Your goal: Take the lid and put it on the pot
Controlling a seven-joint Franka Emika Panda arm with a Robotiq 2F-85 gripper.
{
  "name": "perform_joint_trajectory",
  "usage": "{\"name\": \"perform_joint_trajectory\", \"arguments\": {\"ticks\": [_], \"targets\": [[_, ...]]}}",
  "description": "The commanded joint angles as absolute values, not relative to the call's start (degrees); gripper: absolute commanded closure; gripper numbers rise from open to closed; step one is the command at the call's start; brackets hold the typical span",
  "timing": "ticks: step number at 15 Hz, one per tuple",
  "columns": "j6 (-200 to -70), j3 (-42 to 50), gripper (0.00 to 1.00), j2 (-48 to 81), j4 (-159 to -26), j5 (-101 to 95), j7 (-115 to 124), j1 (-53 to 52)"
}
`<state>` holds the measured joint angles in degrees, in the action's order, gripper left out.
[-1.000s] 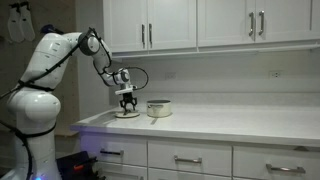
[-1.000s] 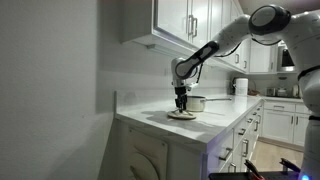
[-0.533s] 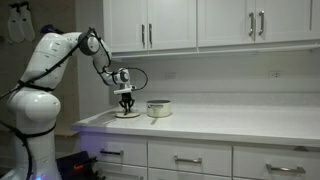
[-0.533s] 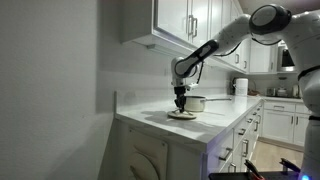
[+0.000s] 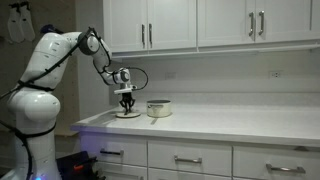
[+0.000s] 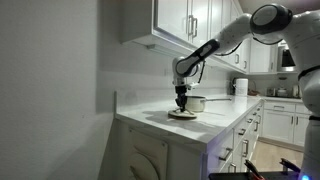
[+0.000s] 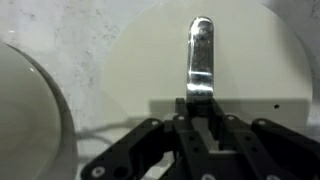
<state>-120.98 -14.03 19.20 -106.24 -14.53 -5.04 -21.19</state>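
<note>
The lid (image 7: 150,60) is a pale cream disc with a shiny upright metal handle (image 7: 201,55) at its centre. It lies flat on the counter. My gripper (image 7: 200,105) points straight down over it, shut on that handle. In both exterior views the gripper (image 5: 126,101) (image 6: 181,101) stands on the lid (image 5: 126,113) (image 6: 181,115). The pot (image 5: 158,108) (image 6: 196,104), small, squat and cream, sits uncovered close beside the lid. In the wrist view only its curved rim (image 7: 35,110) shows, at the left edge.
The white counter (image 5: 230,122) runs out past the pot. Its front edge (image 5: 110,128) is close to the lid. Wall cabinets (image 5: 190,22) hang above, and the backsplash wall (image 5: 200,80) is right behind. A pale container (image 6: 240,86) stands farther along the counter.
The arm stays in the same spot over the lid. The fingers have drawn in around the lid's handle; lid and pot have not moved.
</note>
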Motion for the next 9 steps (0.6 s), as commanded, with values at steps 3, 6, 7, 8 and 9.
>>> {"name": "perform_joint_trajectory", "arguments": {"ticks": [3, 6, 7, 8, 9], "targets": [[-118.2, -15.0, 0.94, 7.9, -109.4, -10.0, -5.7, -18.7], [-115.9, -15.0, 0.94, 2.2, -108.9, -8.3, -4.8, -18.3], [-114.7, -15.0, 0.94, 0.6, -108.6, -7.8, -4.9, -18.2], [-113.0, -15.1, 0.94, -1.2, -108.2, -7.6, -4.8, -18.3], [-111.7, -15.2, 0.94, -2.9, -108.0, -8.1, -4.1, -18.5]]}}
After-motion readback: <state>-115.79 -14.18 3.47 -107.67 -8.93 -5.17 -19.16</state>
